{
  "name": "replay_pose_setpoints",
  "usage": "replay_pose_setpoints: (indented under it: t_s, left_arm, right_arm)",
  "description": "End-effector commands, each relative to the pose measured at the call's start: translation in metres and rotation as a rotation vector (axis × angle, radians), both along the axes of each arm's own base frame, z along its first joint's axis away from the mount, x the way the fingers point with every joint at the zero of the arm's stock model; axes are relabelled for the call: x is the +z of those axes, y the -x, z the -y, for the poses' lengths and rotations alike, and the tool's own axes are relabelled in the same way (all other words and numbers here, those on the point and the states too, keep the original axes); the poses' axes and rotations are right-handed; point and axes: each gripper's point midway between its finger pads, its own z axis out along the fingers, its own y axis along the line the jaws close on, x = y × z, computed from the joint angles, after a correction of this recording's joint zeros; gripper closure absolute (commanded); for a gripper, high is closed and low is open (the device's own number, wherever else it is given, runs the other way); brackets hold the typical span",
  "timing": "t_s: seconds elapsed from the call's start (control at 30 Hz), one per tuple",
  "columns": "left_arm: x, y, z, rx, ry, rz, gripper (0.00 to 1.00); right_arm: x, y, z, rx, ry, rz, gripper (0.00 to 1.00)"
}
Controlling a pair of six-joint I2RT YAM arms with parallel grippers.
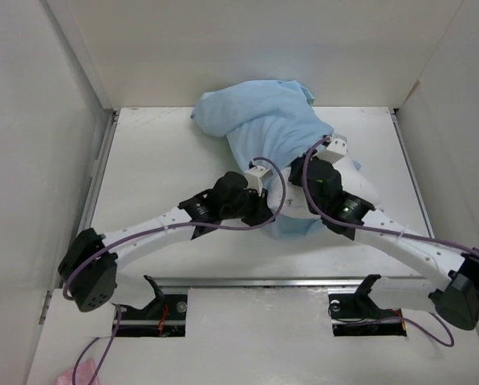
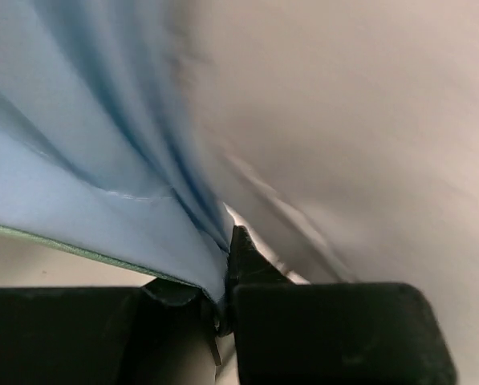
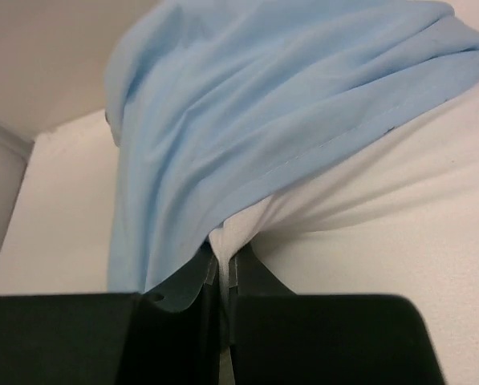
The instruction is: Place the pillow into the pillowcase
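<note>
The light-blue pillowcase [image 1: 263,120] lies bunched at the back middle of the table, draped over the white pillow [image 1: 356,173], of which only the near right part shows. My left gripper [image 1: 259,172] sits at the pillowcase's near edge. In the left wrist view it [image 2: 225,269] is shut on a fold of the pillowcase [image 2: 87,160], with the pillow [image 2: 367,120] to its right. My right gripper [image 1: 333,147] is at the right side of the bundle. In the right wrist view it [image 3: 225,261] is shut on a pinch of the pillow [image 3: 383,216], just under the pillowcase [image 3: 247,120] hem.
The white table [image 1: 159,160] is boxed in by white walls on the left [image 1: 30,120], back and right. A metal rail [image 1: 255,282] runs along the near edge by the arm bases. A pink scrap [image 1: 66,377] lies at the bottom left.
</note>
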Motion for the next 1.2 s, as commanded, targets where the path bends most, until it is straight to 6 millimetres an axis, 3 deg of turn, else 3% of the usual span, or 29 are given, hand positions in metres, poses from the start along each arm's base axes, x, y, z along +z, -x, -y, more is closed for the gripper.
replay_pose_setpoints:
  t_s: [0.0,0.03,0.07,0.17,0.2,0.27,0.33,0.4,0.5,0.53,0.6,0.7,0.77,0.8,0.83,0.87,0.9,0.93,1.0,1.07,1.13,1.17]
  left_arm:
    - [0.026,0.035,-0.002,-0.037,0.075,-0.051,1.0]
    - [0.027,0.041,-0.004,-0.047,0.076,-0.05,1.0]
    - [0.039,0.042,-0.008,-0.031,0.101,-0.04,1.0]
    - [0.044,0.045,-0.023,0.038,0.089,-0.049,1.0]
    - [0.05,0.048,-0.031,0.059,0.09,-0.051,1.0]
    - [0.057,0.048,-0.038,0.103,0.105,-0.057,1.0]
    - [0.067,0.054,-0.046,0.107,0.123,-0.057,1.0]
    - [0.072,0.055,-0.054,0.14,0.132,-0.055,1.0]
    - [0.075,0.055,-0.063,0.172,0.125,-0.057,1.0]
    - [0.077,0.057,-0.066,0.172,0.127,-0.055,1.0]
    - [0.081,0.059,-0.066,0.179,0.142,-0.064,1.0]
    - [0.064,0.054,-0.078,0.252,0.093,-0.081,1.0]
    - [0.065,0.05,-0.081,0.286,0.074,-0.084,0.87]
    - [0.064,0.049,-0.086,0.303,0.052,-0.085,0.72]
    - [0.068,0.044,-0.091,0.338,0.042,-0.066,0.43]
    - [0.07,0.039,-0.093,0.354,0.026,-0.05,0.03]
    - [0.082,0.036,-0.096,0.375,0.033,-0.032,0.0]
    - [0.085,0.028,-0.098,0.402,0.022,0.0,0.0]
    - [0.094,0.021,-0.101,0.418,0.009,0.047,0.0]
    - [0.105,0.009,-0.101,0.446,0.007,0.096,0.0]
    - [0.112,-0.002,-0.091,0.439,0.012,0.143,0.0]
    - [0.111,-0.004,-0.085,0.419,0.009,0.154,0.0]
  right_arm:
    - [0.092,-0.029,-0.005,-0.078,-0.199,0.339,1.0]
    - [0.091,-0.034,-0.008,-0.088,-0.202,0.353,1.0]
    - [0.078,-0.038,-0.013,-0.078,-0.183,0.346,1.0]
    - [0.047,-0.046,-0.038,0.012,-0.172,0.369,1.0]
    - [0.019,-0.043,-0.04,0.039,-0.152,0.338,1.0]
    - [0.003,-0.041,-0.043,0.057,-0.202,0.351,1.0]
    - [-0.03,-0.038,-0.046,0.081,-0.178,0.314,1.0]
    - [-0.047,-0.03,-0.057,0.147,-0.166,0.281,1.0]
    - [-0.062,-0.03,-0.058,0.148,-0.153,0.251,1.0]
    - [-0.066,-0.031,-0.058,0.149,-0.146,0.243,0.93]
    - [-0.063,-0.032,-0.069,0.192,-0.138,0.243,0.87]
    - [-0.048,-0.025,-0.097,0.355,-0.106,0.259,0.69]
    - [-0.027,-0.014,-0.117,0.47,-0.118,0.28,0.51]
    - [-0.021,-0.007,-0.118,0.507,-0.098,0.266,0.45]
    - [-0.014,-0.002,-0.12,0.536,-0.088,0.263,0.39]
    - [-0.007,0.002,-0.12,0.555,-0.084,0.254,0.26]
    - [0.012,0.005,-0.122,0.571,-0.089,0.261,0.2]
    - [0.007,0.013,-0.113,0.577,-0.038,0.189,0.17]
    - [0.024,0.018,-0.103,0.56,-0.016,0.153,0.11]
    - [0.022,0.032,-0.082,0.533,0.022,0.073,0.08]
    - [0.026,0.03,-0.058,0.421,0.037,0.036,0.06]
    - [0.009,0.036,-0.043,0.367,0.063,-0.05,0.06]
